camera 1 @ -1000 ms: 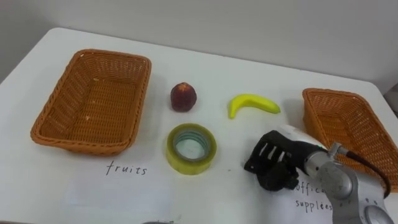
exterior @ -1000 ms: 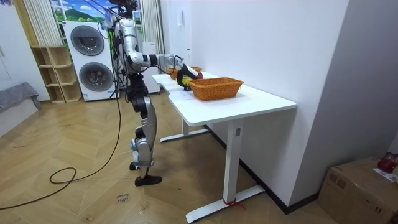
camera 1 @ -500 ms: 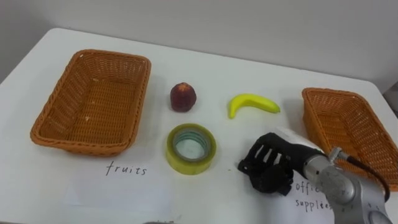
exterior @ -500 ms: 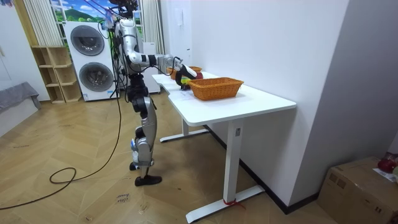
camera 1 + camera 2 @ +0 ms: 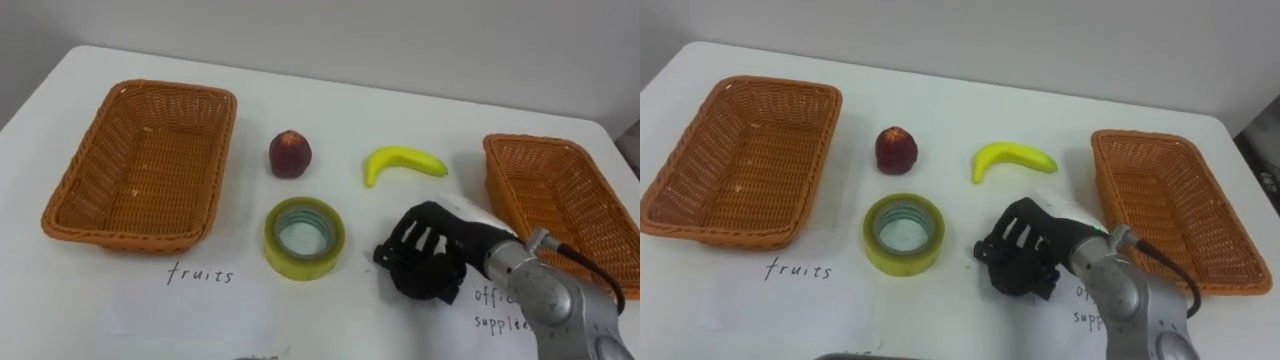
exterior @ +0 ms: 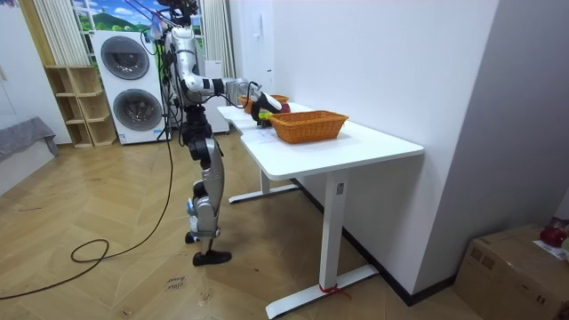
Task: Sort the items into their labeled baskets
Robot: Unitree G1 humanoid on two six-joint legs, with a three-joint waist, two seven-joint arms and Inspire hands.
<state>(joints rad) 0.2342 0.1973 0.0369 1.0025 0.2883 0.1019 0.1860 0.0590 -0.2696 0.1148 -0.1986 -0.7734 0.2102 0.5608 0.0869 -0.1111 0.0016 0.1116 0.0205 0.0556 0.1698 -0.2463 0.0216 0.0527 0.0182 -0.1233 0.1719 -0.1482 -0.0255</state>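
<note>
One tape roll (image 5: 305, 238) lies on tabletop (image 5: 330, 110) just left of right hand (image 5: 428, 262), not touching; fingers (image 5: 408, 243) closed, most likely on a small object. Peach (image 5: 290, 154) & banana (image 5: 403, 163) farther back, btwn left basket (image 5: 100, 170) & right basket (image 5: 560, 200).

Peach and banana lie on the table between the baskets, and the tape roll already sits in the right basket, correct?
Not quite: the tape roll lies on the table too, in front of the peach, as the left eye view shows. The rest holds.
</note>
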